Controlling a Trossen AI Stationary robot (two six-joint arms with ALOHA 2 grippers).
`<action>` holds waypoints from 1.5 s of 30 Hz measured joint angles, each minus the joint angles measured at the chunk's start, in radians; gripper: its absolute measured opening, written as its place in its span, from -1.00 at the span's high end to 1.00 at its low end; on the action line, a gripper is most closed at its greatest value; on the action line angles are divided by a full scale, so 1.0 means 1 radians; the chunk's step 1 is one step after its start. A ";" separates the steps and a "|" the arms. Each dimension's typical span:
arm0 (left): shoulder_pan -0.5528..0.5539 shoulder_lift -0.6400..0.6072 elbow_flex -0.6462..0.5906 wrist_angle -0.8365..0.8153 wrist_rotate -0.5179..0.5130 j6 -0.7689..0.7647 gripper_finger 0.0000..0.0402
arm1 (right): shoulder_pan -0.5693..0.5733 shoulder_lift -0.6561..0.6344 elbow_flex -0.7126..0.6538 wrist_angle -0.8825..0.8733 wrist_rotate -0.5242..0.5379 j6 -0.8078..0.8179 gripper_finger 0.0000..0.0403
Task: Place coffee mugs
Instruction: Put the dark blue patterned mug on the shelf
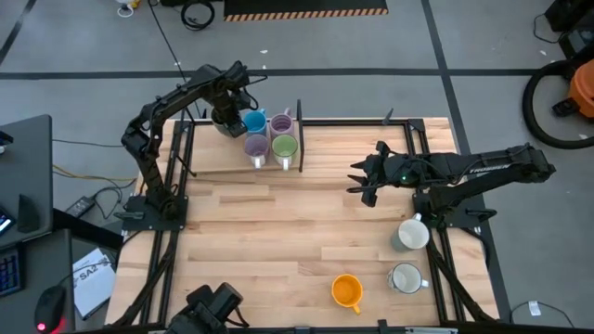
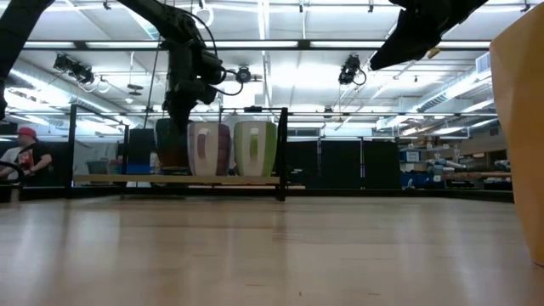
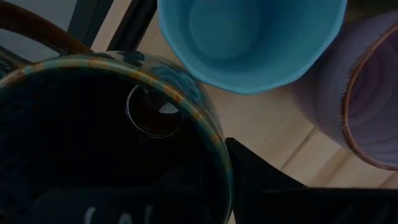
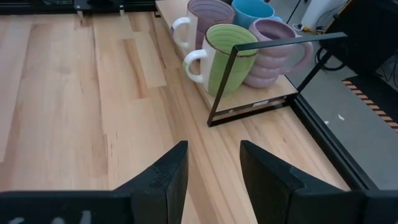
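My left gripper [image 1: 225, 119], pinching the dark brown mug [image 3: 112, 143] by its rim, sets it beside the blue mug [image 1: 253, 121] to fill the shelf's [image 4: 261, 99] back row, while my right gripper [image 1: 364, 182] hangs spread mid-table, ready for the orange mug [image 1: 346, 290].

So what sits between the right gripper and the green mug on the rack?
Only bare tabletop and the rack's dark end frame, as the right wrist view shows, between the right gripper and the green mug.
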 joint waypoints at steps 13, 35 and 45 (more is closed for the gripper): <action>0.000 0.000 -0.085 0.057 -0.006 0.006 0.79 | 0.000 0.000 0.000 0.015 -0.001 -0.002 0.25; 0.000 0.000 -0.085 0.062 -0.001 0.028 0.75 | 0.000 0.000 0.000 0.023 -0.019 -0.003 0.25; -0.027 0.000 -0.085 0.037 -0.004 0.022 0.74 | 0.000 0.000 0.000 0.023 -0.019 -0.004 0.25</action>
